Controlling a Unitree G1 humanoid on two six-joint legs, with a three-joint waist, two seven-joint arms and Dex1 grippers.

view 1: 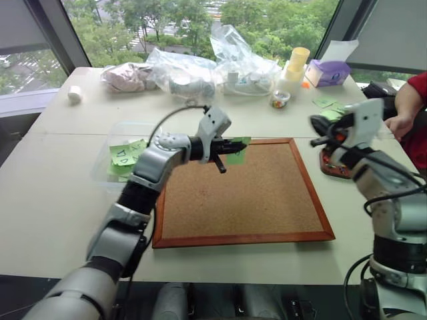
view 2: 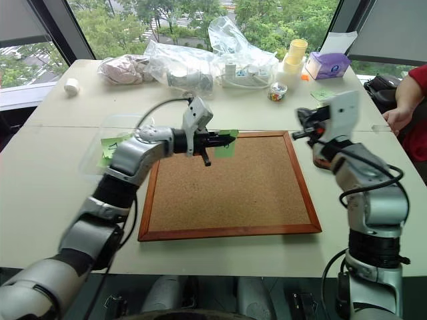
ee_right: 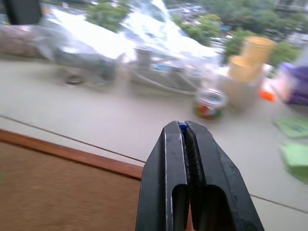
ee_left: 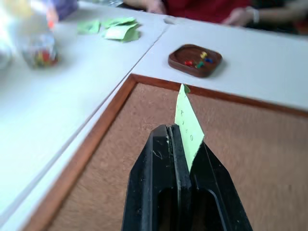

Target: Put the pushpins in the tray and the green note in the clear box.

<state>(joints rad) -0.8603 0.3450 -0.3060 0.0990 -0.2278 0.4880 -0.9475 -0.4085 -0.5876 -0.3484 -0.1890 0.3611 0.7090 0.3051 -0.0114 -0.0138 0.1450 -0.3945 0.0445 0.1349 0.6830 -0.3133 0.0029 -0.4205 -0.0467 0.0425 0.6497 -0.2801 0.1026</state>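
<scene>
My left gripper [view 1: 239,145] is shut on the green note [ee_left: 187,120], which it holds edge-up just above the far part of the cork board [view 1: 240,200]. Dark handwriting shows on the note. The clear box [view 1: 107,167] sits left of the board with light-green notes [view 1: 127,157] inside. The reddish-brown tray [ee_left: 195,60] lies off the board's right edge, with several pushpins [ee_left: 198,60] in it, and is partly hidden behind my right gripper [view 1: 316,141]. That gripper hovers just beyond the board's far right corner, shut, with a small blue-headed pushpin [ee_right: 182,126] pinched at its fingertips.
Clear plastic bags [view 1: 200,70], stacked yellow cups [view 1: 295,67], a purple box [view 1: 327,72] and a small jar of pins [view 1: 280,100] line the table's far side. Loose green notes [view 1: 327,103] lie at the far right. A person's hand [view 1: 400,123] rests beside the tray.
</scene>
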